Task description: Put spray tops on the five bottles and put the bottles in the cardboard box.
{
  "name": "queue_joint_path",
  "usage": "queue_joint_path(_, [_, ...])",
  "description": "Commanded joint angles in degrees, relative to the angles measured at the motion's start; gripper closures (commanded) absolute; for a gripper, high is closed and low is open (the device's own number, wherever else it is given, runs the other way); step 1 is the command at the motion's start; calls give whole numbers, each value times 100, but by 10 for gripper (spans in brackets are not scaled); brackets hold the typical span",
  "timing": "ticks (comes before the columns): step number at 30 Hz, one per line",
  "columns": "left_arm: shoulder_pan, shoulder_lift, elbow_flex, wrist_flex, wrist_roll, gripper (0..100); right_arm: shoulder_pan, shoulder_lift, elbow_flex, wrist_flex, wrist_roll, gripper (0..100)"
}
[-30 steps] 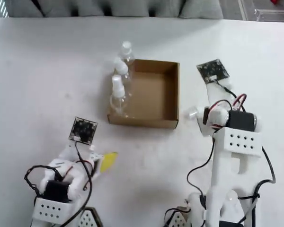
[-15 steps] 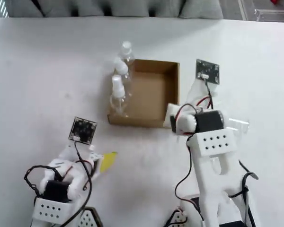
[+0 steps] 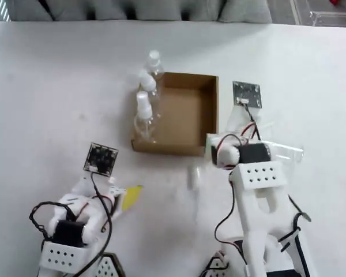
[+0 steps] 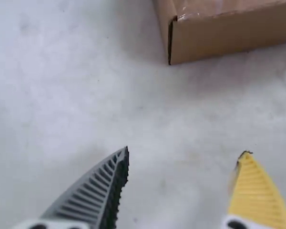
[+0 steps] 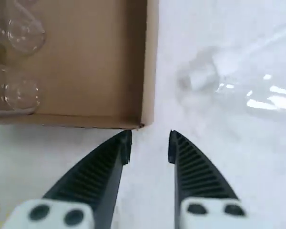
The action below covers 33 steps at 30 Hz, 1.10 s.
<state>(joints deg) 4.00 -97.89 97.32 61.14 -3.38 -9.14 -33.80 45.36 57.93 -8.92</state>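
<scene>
The cardboard box sits mid-table, and three clear bottles with white spray tops stand inside along its left wall. The right wrist view shows the box's front right corner, with my right gripper just off it, narrowly open and empty. A clear bottle without a top lies on the table to the right, its neck pointing at the box. A white spray top lies on the table in front of the box. My left gripper hangs wide open and empty over bare table, short of the box's front left corner.
The right arm stands close against the box's right side. The left arm rests at the front left of the table. A row of grey cushions lines the far edge.
The right arm has swung left to the box's front right corner. The white spray top that was at its gripper now lies in front of the box. The left arm has kept still.
</scene>
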Motion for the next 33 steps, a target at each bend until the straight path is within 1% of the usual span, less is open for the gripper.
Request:
queue_joint_path(1, [-48,57,0,97,-44,669,611,-31,-615,-259,2180,926])
queue_joint_path(4, [-48,57,0,97,-44,669,831,-31,-949,-259,3833,956])
queue_joint_path(6, [-48,57,0,97,-44,669,787,-22,-967,-224,4765,959])
queue_joint_path(9, [-48,57,0,97,-44,669,743,154,-976,-136,6013,959])
queue_joint_path(12, [-48,57,0,97,-44,669,752,629,-1011,-127,7218,958])
queue_joint_path(15, [-48,57,0,97,-44,669,796,1244,-1020,-145,8334,925])
queue_joint_path(17, [-48,57,0,97,-44,669,857,1692,-1248,-145,8607,892])
queue_joint_path(20, [-48,57,0,79,-44,669,971,2431,-1864,-180,8615,862])
queue_joint_path(27, [-48,57,0,62,-44,669,1262,4374,-3569,-119,8642,830])
queue_joint_path(29, [-48,57,0,53,-44,669,1349,4884,-4097,154,8677,810])
queue_joint_path(33, [-48,57,0,0,-44,669,1429,5692,-5125,1253,9248,793])
